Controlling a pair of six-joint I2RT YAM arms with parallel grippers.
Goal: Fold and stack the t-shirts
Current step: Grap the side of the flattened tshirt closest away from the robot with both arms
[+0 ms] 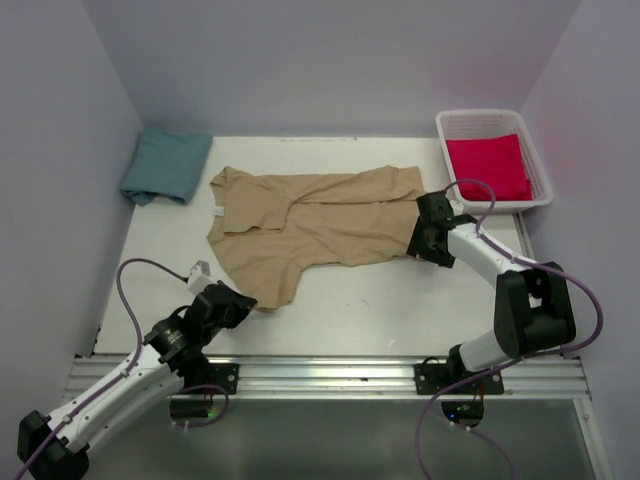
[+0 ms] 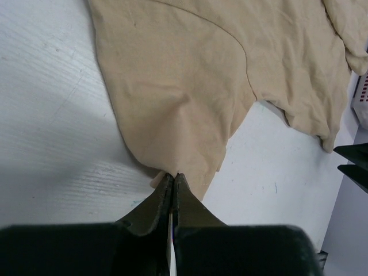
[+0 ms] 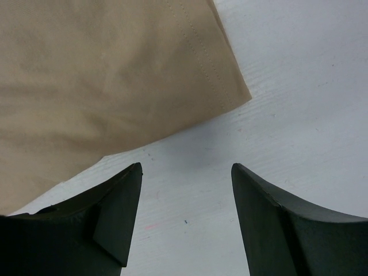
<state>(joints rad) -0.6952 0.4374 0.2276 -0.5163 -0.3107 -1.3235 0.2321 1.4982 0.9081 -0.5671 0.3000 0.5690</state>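
The left gripper (image 1: 236, 302) is clamped on the near corner of the tan shirt (image 1: 310, 225). The shirt lies spread mid-table, its long axis running left to right. At its right end the right gripper (image 1: 420, 232) stands wide open, with the hem corner just ahead of it.

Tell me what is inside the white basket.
A red-pink t-shirt, seemingly folded, lies inside the white basket and covers most of its floor. Whether anything lies beneath that shirt cannot be seen, since the cloth hides it.
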